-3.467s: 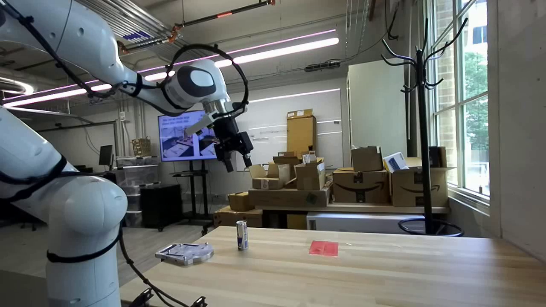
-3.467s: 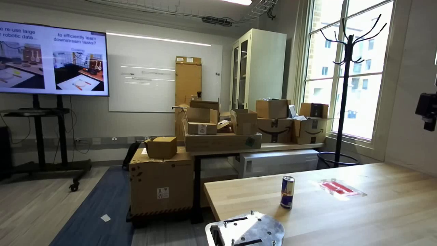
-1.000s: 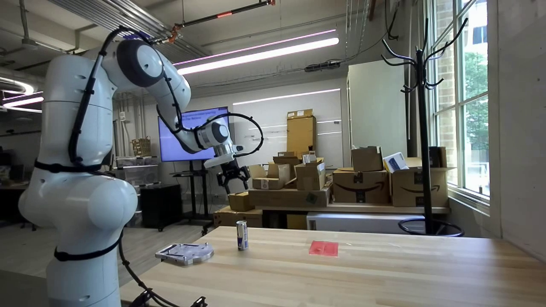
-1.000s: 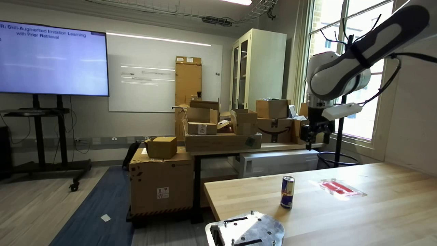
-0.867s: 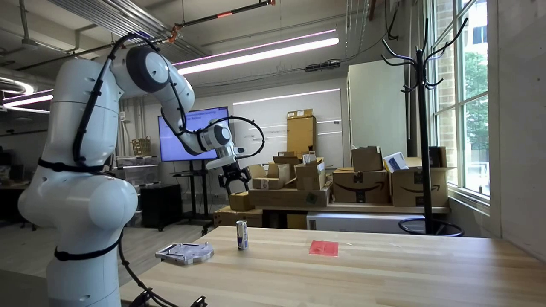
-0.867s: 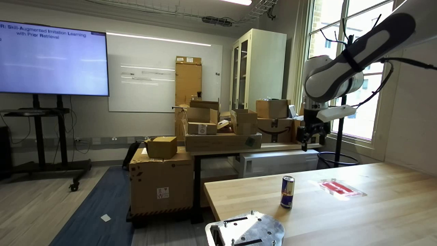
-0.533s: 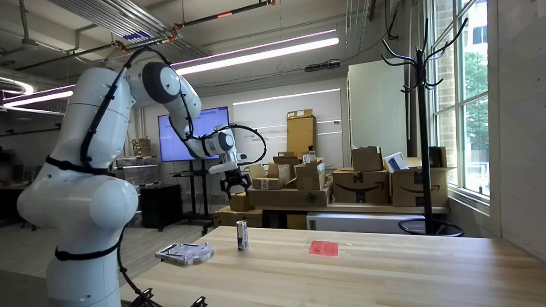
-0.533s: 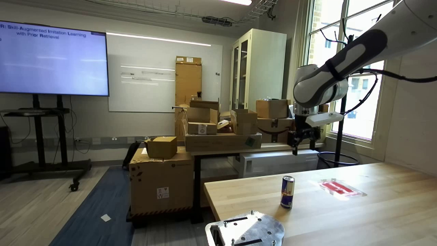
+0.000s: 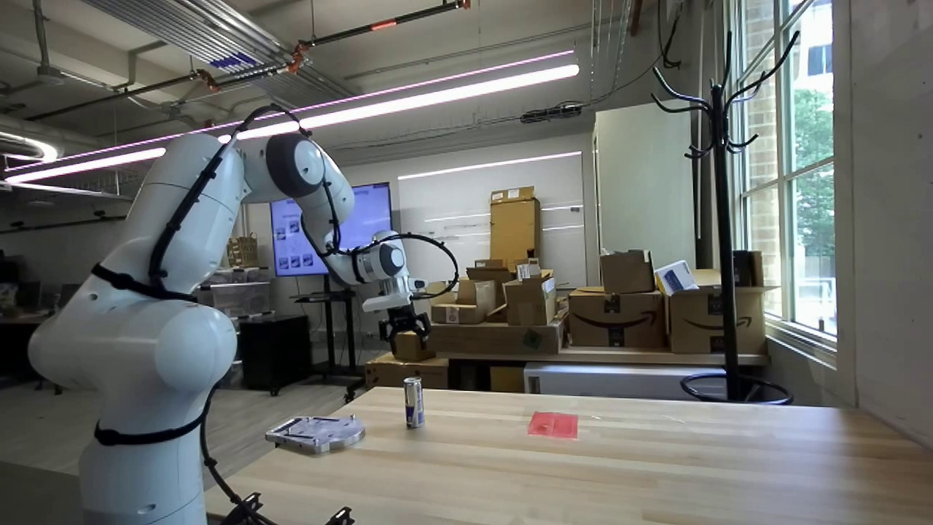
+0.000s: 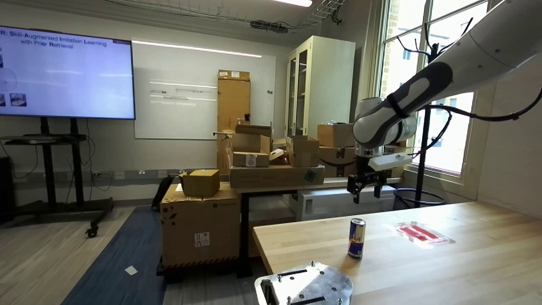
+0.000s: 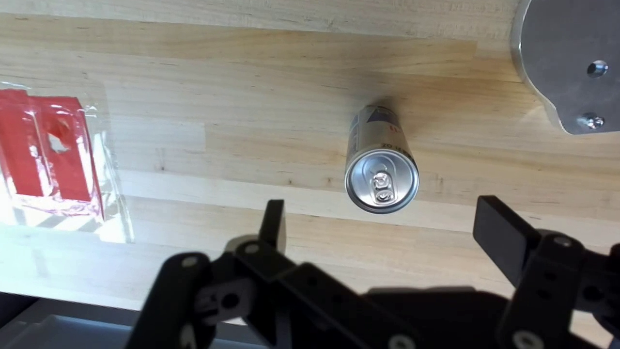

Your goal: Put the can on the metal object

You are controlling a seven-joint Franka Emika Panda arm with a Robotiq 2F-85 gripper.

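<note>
At far L of the wrist frame, a red packet [image 11: 70, 167] w/ clear plastic margin is seen flat on the wood worktop [image 11: 232, 82]. Along the bottom, the claw [image 11: 385, 230] is shown spread wide, jaws set well apart. Just R of ctr, a slim drink can [image 11: 381, 160] is seen lid up; in both exterior views it's shown upright on the worktop, below the claw w/ a gap btwn. In the upper R corner, a metal plate [image 11: 569, 53] w/ holes & screws is cut by the frame edge, worktop being visible btwn it & the can.
</note>
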